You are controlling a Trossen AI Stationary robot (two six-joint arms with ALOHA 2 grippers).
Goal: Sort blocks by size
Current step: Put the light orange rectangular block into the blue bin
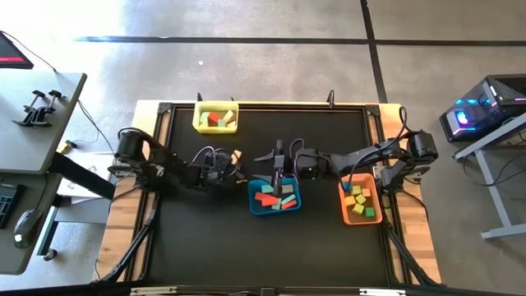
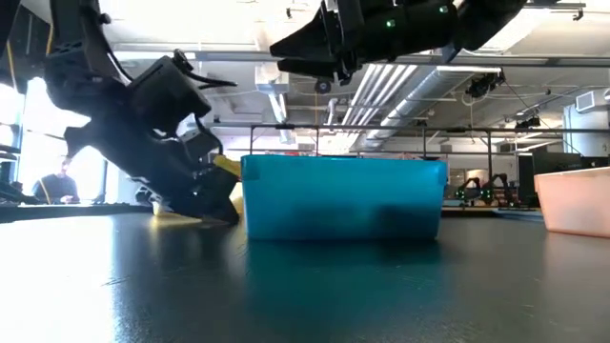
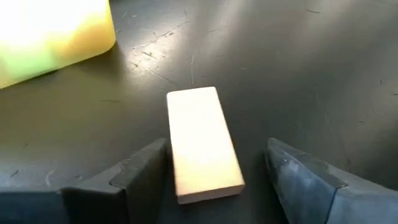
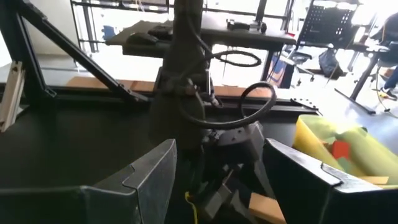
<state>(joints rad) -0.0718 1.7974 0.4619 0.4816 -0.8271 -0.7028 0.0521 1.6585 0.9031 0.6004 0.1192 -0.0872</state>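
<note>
While the left gripper's (image 3: 214, 177) wide fingers straddle the tan block (image 3: 201, 143) untouched, the right gripper (image 4: 217, 177) hangs wide over the blue tray (image 1: 254, 200).

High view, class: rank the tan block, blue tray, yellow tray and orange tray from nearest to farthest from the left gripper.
From the left gripper:
1. Tan block, lying between its open fingers.
2. Blue tray, just to its right at the table's centre.
3. Yellow tray, at the table's far edge.
4. Orange tray, far right.
</note>
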